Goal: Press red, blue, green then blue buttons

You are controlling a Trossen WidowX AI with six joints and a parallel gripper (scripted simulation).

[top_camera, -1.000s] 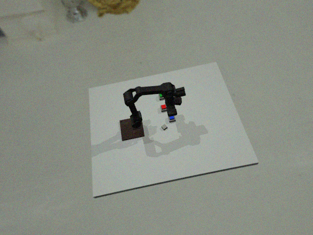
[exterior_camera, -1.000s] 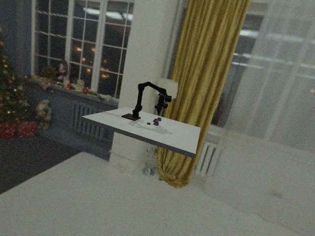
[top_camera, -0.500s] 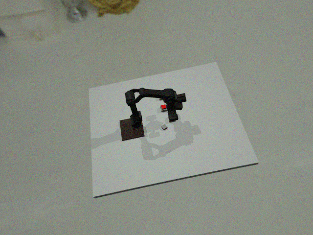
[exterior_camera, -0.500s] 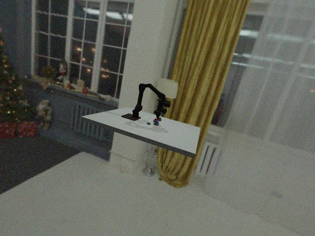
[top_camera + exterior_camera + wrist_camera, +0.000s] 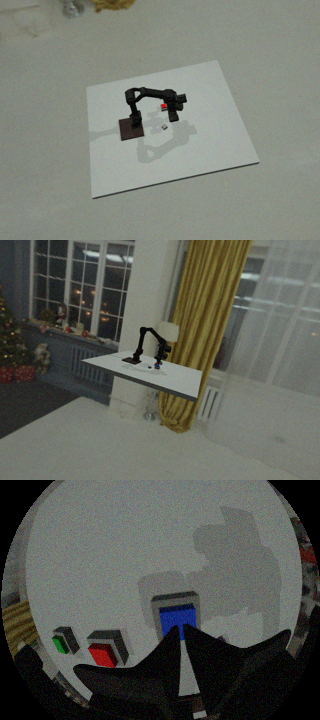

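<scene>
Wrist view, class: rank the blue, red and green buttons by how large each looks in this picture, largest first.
1. Blue button, largest, just ahead of the shut end effector.
2. Red button.
3. Green button, smallest.

The ranking may simply reflect nearness to the camera and lens distortion; the buttons may well match in real size.

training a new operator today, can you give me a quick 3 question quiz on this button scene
1. True or false: the gripper is shut and holds nothing.
2. In the wrist view, which button sits right at the fingertips? A. green button B. red button C. blue button
3. In the wrist view, what order do the three buttons take from left to right?

Key
1. True.
2. C.
3. Green, red, blue.
</scene>
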